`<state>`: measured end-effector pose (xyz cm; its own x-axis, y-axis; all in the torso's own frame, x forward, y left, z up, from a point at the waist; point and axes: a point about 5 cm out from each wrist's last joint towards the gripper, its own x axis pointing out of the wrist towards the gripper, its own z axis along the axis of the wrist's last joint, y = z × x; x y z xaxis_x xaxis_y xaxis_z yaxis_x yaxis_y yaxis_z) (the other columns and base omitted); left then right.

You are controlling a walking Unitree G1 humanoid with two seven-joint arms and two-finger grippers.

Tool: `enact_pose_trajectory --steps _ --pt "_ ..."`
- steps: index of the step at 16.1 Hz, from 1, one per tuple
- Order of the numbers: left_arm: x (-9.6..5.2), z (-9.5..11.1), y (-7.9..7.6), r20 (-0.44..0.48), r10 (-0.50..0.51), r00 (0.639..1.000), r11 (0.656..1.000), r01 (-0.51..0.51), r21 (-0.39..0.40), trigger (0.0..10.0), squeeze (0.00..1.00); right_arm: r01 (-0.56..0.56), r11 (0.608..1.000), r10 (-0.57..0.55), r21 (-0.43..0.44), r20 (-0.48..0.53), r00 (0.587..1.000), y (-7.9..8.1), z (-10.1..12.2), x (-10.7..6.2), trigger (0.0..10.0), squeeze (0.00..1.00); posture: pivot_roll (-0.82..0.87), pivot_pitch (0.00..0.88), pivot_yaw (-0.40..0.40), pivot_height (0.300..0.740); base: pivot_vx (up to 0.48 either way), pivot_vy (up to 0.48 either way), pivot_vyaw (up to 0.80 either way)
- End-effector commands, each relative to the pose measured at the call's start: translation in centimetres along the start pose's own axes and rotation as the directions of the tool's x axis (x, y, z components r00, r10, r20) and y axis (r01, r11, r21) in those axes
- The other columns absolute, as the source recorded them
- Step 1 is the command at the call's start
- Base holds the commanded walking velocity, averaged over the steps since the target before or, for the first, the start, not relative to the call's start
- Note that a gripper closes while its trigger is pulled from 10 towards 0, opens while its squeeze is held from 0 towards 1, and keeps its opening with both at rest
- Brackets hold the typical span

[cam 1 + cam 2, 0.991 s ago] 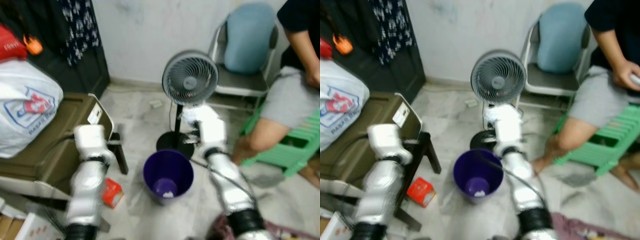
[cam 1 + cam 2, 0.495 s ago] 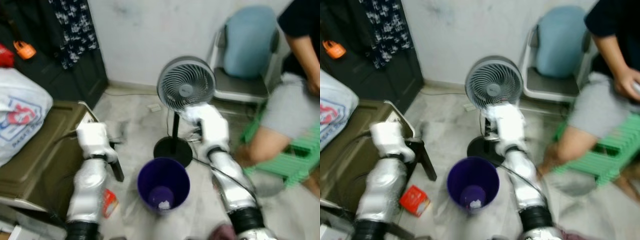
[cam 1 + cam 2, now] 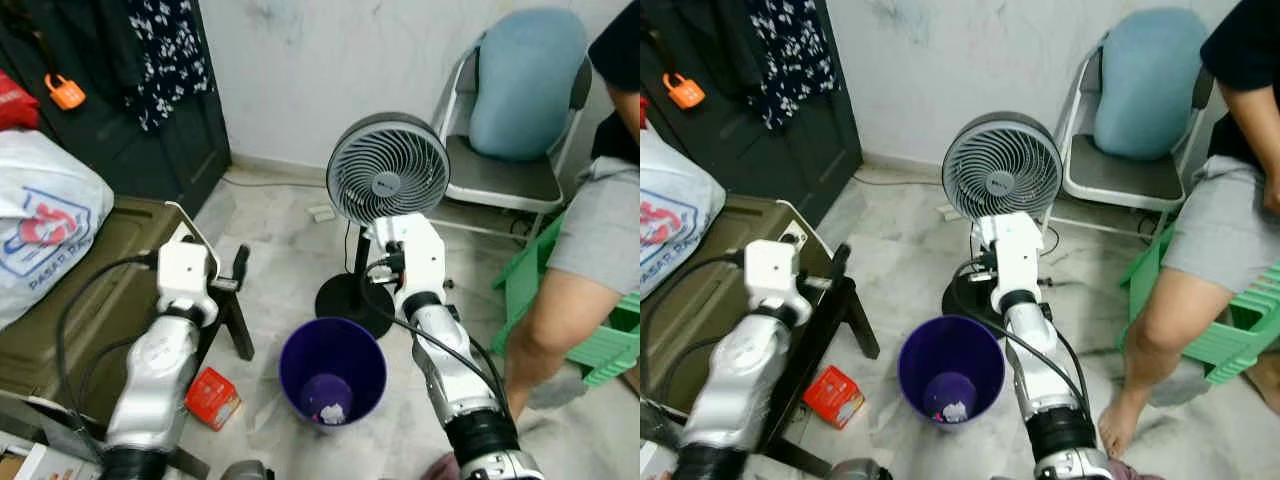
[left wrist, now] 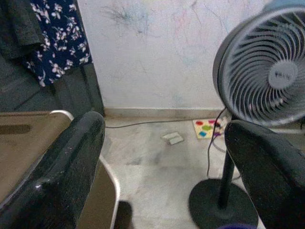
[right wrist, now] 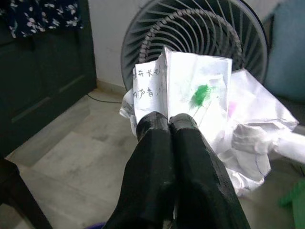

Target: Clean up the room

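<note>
While its two black fingers press tight together on a wad of crumpled white paper (image 5: 200,105), the right gripper (image 5: 169,125) hangs in front of the grey standing fan (image 3: 387,168), above and behind the purple bin (image 3: 333,367) on the marble floor (image 3: 275,260). Beside the olive case (image 3: 70,300), the left gripper (image 4: 162,157) is spread wide and holds nothing. A red packet (image 3: 213,397) lies on the floor left of the bin, and a person's bare leg (image 3: 1160,330) stands near the green stool (image 3: 1240,330).
</note>
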<state>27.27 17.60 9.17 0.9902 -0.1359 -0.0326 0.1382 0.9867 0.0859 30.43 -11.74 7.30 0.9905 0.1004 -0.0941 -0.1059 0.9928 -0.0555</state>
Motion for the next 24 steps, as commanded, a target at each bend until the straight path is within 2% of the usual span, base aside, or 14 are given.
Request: enact_pose_trajectory --steps 1,2,3,4,6,9,11,15,17,20,24 --pt "-0.2 0.4 0.7 0.009 0.000 1.000 1.000 0.000 0.017 10.0 0.00 0.008 1.000 -0.008 0.014 -0.012 1.000 0.3 0.2 0.4 10.0 0.00 0.09 0.000 0.005 0.740 0.000 0.000 0.00" --pt "-0.8 0.3 1.3 -0.004 -0.016 1.000 0.999 0.016 0.050 10.0 0.00 0.032 0.999 -0.031 0.023 -0.055 0.998 0.5 -0.4 0.7 10.0 0.00 0.13 0.000 -0.008 0.740 0.000 0.000 0.00" --pt "-1.5 0.7 1.7 -0.014 -0.043 0.999 0.991 0.044 0.128 10.0 0.00 0.060 0.997 -0.054 0.055 -0.099 0.994 0.8 -0.9 0.8 10.0 0.00 0.14 0.000 -0.014 0.740 0.000 0.000 0.00" --pt "-1.9 1.3 1.7 -0.007 -0.054 0.999 0.985 0.054 0.163 10.0 0.00 0.065 0.996 -0.058 0.064 -0.116 0.992 0.9 -1.1 0.9 10.0 0.00 0.16 0.007 -0.015 0.740 0.000 0.000 0.00" --pt "-3.1 2.4 1.4 0.007 -0.078 0.997 0.982 0.076 0.174 10.0 0.00 0.070 0.996 -0.063 0.057 -0.126 0.990 1.0 -1.6 1.0 10.0 0.00 0.20 0.044 -0.011 0.740 0.000 0.000 0.00" --pt "-5.7 2.2 0.4 -0.055 -0.263 0.963 0.930 0.269 0.252 10.0 0.00 0.115 0.992 -0.102 0.057 -0.189 0.977 1.3 -3.0 0.9 10.0 0.00 0.22 0.110 0.011 0.740 0.000 0.000 0.00" --pt "-5.6 3.0 0.1 -0.072 -0.309 0.948 0.915 0.318 0.248 10.0 0.00 0.153 0.988 -0.145 0.019 -0.233 0.962 1.4 -3.9 0.7 10.0 0.00 0.24 0.151 0.035 0.740 0.000 0.000 0.00" --pt "-6.7 4.1 -0.3 -0.090 -0.323 0.942 0.916 0.335 0.221 10.0 0.00 0.192 0.981 -0.179 0.024 -0.258 0.949 1.7 -4.6 0.5 10.0 0.00 0.28 0.210 0.080 0.740 0.000 0.000 0.00" --pt "-8.0 4.0 -0.7 -0.122 -0.307 0.944 0.927 0.326 0.187 10.0 0.00 0.197 0.980 -0.189 0.014 -0.230 0.955 1.7 -4.3 0.7 10.0 0.00 0.30 0.231 0.103 0.740 0.000 0.000 0.00" --pt "-9.8 4.0 -1.6 -0.170 -0.325 0.931 0.923 0.351 0.157 10.0 0.00 0.209 0.977 -0.194 0.038 -0.243 0.950 2.3 -4.2 1.0 10.0 0.00 0.32 0.261 0.144 0.740 0.000 0.000 0.00" --pt "-9.3 4.5 -1.0 -0.184 -0.319 0.930 0.924 0.348 0.157 10.0 0.00 0.201 0.974 -0.174 0.107 -0.223 0.959 2.9 -3.6 1.5 10.0 0.00 0.33 0.265 0.168 0.740 0.000 0.000 0.00"
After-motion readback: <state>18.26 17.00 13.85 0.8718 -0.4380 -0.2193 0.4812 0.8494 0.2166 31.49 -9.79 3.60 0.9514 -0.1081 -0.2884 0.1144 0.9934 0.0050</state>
